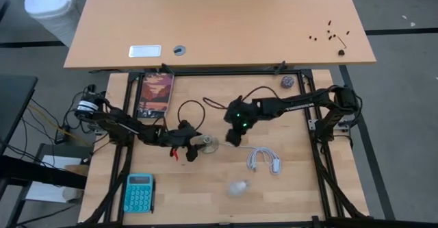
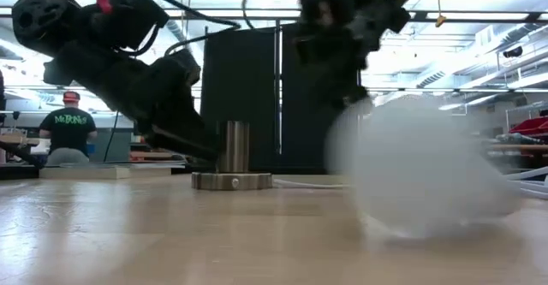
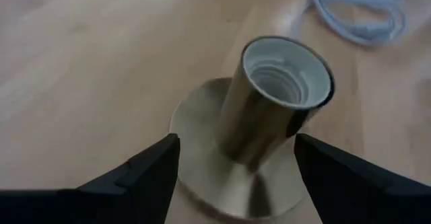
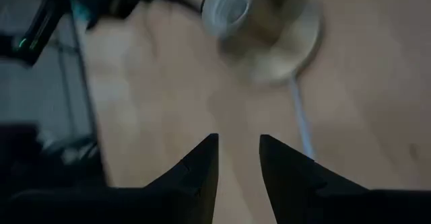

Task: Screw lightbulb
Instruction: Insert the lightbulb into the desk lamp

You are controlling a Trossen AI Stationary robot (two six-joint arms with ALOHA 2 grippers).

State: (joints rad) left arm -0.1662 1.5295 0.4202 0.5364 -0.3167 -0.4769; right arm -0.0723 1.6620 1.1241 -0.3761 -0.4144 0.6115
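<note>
- The lightbulb point(image 1: 238, 187) lies on its side on the wooden table point(image 1: 301, 187), toward the near edge and well apart from both grippers; bare wood surrounds it on all sides. In the low view it fills the right foreground as a pale blur point(image 2: 428, 169).
- The socket point(image 1: 205, 144) stands upright on its round metal base near the middle of the table, its threaded mouth empty point(image 3: 286, 76).
- The left gripper point(image 1: 189, 148) sits just beside the socket on the left side. Its fingers point(image 3: 145, 173) stand apart on either side of the socket's barrel with visible gaps, so the jaws are open and hold nothing.
- The right gripper point(image 1: 233, 136) hovers just right of the socket, above the table. Its fingers point(image 4: 202, 167) show a narrow gap between the tips with only bare wood in it: slightly open, gripping nothing.
- A coiled white cord point(image 1: 263, 159) lies right of the socket, between the right gripper and the lightbulb's stretch of table, narrowing the free path there.
- The teal calculator point(image 1: 139, 192) sits at the near left corner, close to the table edge, well apart from the lightbulb.
- A phone-like picture card point(image 1: 156, 94) lies at the far left, and a small grey ball point(image 1: 287, 82) at the far right edge.
- The near right part of the table is open wood.
- A person in a dark shirt point(image 2: 68, 131) sits in the room behind.
</note>
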